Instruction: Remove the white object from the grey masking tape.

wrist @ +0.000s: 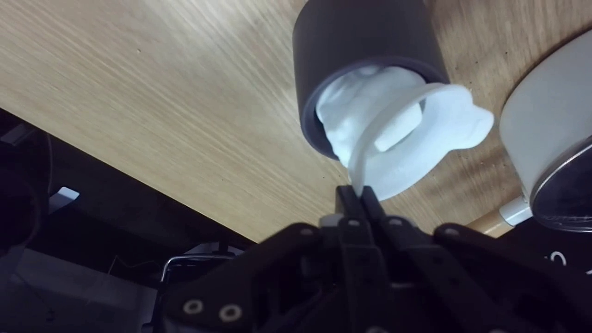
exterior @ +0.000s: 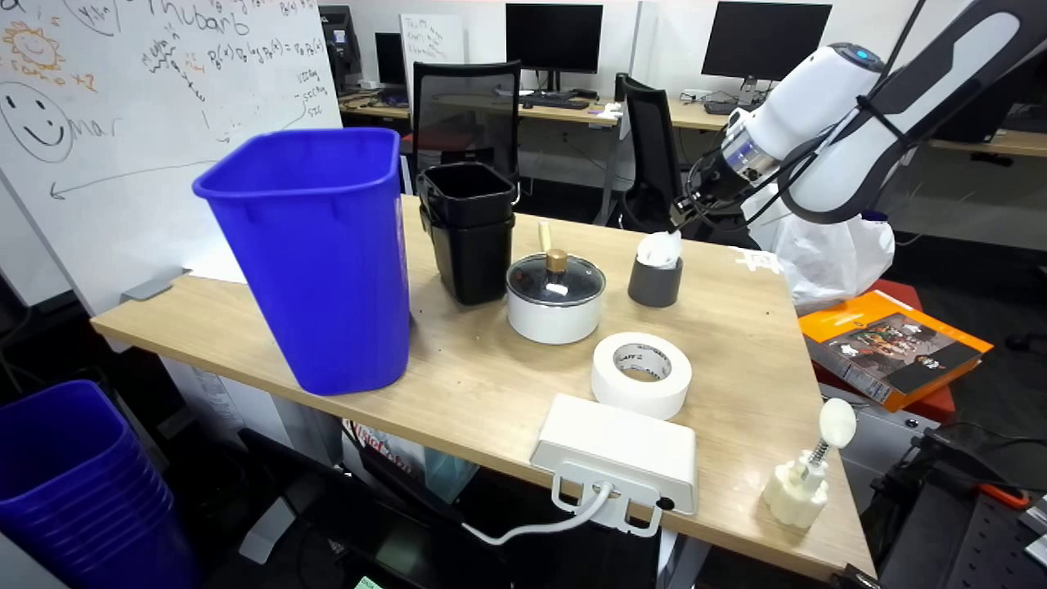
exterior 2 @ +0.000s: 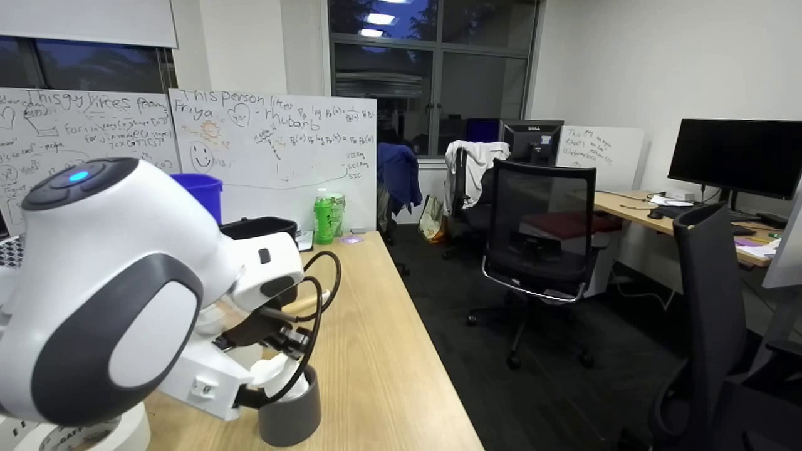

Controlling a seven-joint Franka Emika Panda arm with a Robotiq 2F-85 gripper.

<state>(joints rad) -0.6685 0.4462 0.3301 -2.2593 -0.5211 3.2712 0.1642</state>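
Note:
The dark grey masking tape (exterior: 654,284) stands upright on the table, beyond the white tape roll. It also shows in an exterior view (exterior 2: 290,418) and in the wrist view (wrist: 360,39). The white object (wrist: 407,169) sits partly inside the tape's hollow, with its crumpled upper part and thin rim sticking out. It shows in both exterior views (exterior: 658,249) (exterior 2: 276,369). My gripper (wrist: 356,190) is shut on the thin edge of the white object, just outside the tape's opening. The part of the white object deep in the roll is hidden.
A white lidded pot (exterior: 552,317) stands beside the tape. The white tape roll (exterior: 642,399), a white box (exterior: 617,442) and a small white part with a spring stand towards the near edge. Black bins (exterior: 474,262) and a tall blue bin (exterior: 327,278) stand further along the table.

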